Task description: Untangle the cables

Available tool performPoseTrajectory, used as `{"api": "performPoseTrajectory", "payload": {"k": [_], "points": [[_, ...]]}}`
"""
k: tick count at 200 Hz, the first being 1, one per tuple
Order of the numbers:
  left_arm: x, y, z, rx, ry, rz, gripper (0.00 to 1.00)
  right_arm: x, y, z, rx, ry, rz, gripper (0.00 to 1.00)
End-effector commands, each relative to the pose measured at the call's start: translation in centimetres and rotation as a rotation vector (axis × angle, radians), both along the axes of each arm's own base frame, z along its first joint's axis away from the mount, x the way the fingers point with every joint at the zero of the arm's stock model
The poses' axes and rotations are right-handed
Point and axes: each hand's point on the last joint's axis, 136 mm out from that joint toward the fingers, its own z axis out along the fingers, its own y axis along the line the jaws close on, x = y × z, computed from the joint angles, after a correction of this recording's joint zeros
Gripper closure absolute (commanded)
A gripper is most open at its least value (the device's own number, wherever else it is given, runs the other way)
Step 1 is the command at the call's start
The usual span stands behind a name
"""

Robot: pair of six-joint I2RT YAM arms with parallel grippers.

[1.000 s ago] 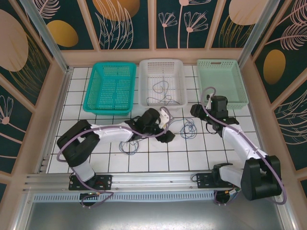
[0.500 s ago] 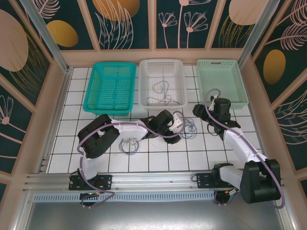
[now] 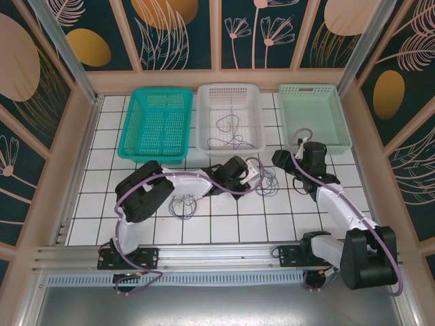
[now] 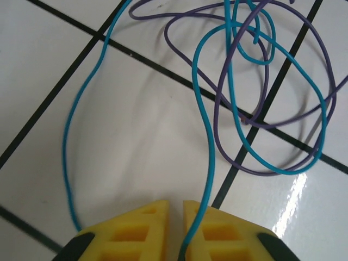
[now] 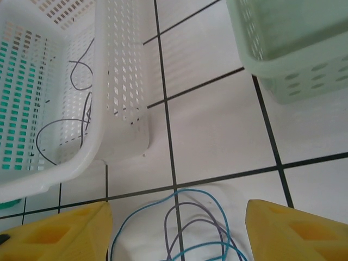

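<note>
Here, my left gripper [image 4: 175, 209] has its two yellow fingers drawn almost together, closing on a teal cable [image 4: 209, 136] that slants down across the right one. From there this very thin wire rises and curls into loose loops, crossing through a purple cable [image 4: 217, 109] of the same thinness. Both lie tangled on the white tiled table [image 4: 136, 141] with its black grout lines. My right gripper [image 5: 176, 212] hangs near, just above the same tangle, yellow fingers spread wide apart. Beyond it stands a white basket [image 5: 122, 81] with thin dark wires [image 5: 81, 76] curled inside, and a pale green basket [image 5: 283, 54] beside it. From above, a teal basket [image 3: 155, 125] sits leftmost, and a second loose bunch of cables [image 3: 182, 206] lies near my left arm.
</note>
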Motion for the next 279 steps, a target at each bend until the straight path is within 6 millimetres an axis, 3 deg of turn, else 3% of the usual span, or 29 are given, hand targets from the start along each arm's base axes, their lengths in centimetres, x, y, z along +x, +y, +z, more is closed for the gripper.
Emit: {"api": "performPoseTrajectory", "payload": {"k": [1,43,47,50,61,85,150,178,210,239,279], "points": [[0.1,0.2,4.1,-0.070,-0.064,0.022,0.87,-0.2,0.9,0.2,0.046,-0.034,0.037,0.33],[-0.3,0.3,10.5,-0.201,-0.130,0.038,0.91,-0.8,2.2,0.3,0.080,-0.065,0.089,0.31],[-0.4,0.3,10.4,-0.201,-0.129,0.034,0.91,-0.8,2.4,0.4,0.081,-0.072,0.094,0.31],[-0.5,0.3,11.8,-0.230,-0.145,0.033,0.91,-0.9,2.5,0.5,0.082,-0.078,0.100,0.31],[-0.8,0.1,13.6,-0.274,-0.158,0.023,0.92,-1.0,3.2,0.9,0.079,-0.104,0.124,0.30],[-1.6,-0.1,16.2,-0.374,-0.158,0.011,0.92,-1.4,4.6,2.3,0.030,-0.196,0.178,0.29],[-0.9,1.1,19.7,-0.434,-0.139,0.132,0.93,-3.3,5.0,4.1,-0.087,-0.326,0.255,0.31],[-0.8,0.9,20.5,-0.457,-0.129,0.143,0.93,-4.6,6.4,4.9,-0.070,-0.373,0.346,0.31],[-1.0,0.1,22.3,-0.511,-0.120,0.122,0.93,-5.4,7.8,4.5,-0.086,-0.385,0.399,0.28],[-1.8,-0.7,24.0,-0.568,-0.097,0.072,0.93,-4.9,8.5,4.8,-0.093,-0.415,0.382,0.26],[-2.5,-0.7,24.6,-0.598,-0.081,0.045,0.93,-2.5,8.1,5.2,-0.091,-0.416,0.279,0.27]]}}
